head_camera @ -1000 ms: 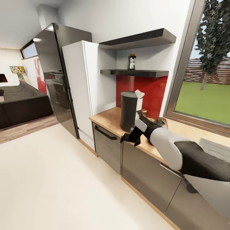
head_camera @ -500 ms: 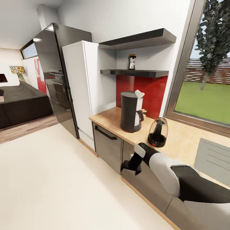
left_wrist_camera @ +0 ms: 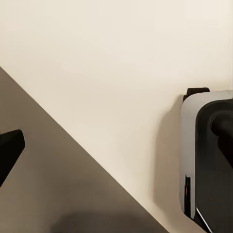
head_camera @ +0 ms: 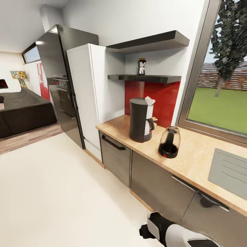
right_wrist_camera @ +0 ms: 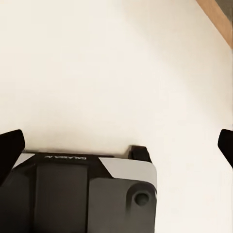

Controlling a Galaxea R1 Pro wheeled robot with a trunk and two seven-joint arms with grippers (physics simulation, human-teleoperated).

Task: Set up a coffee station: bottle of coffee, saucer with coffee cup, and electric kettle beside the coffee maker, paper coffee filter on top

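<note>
Reaching up for the bottle of coffee (head_camera: 141,66) on the shelf (head_camera: 145,78) risks knocking it off; kettle (head_camera: 169,142) sits beside coffee maker (head_camera: 141,119) w/ filter (head_camera: 149,100). Right gripper (right_wrist_camera: 116,141) spread, empty (left: can't tell).

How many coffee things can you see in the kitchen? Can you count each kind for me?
Coffee maker: 1, on the countertop
Paper filter: 1, on top of the coffee maker
Electric kettle: 1, beside the coffee maker
Bottle of coffee: 1, on the shelf
Total: 4

Faint upside-down lettering on robot base (right_wrist_camera: 87,194) (too small to read); no other text.
</note>
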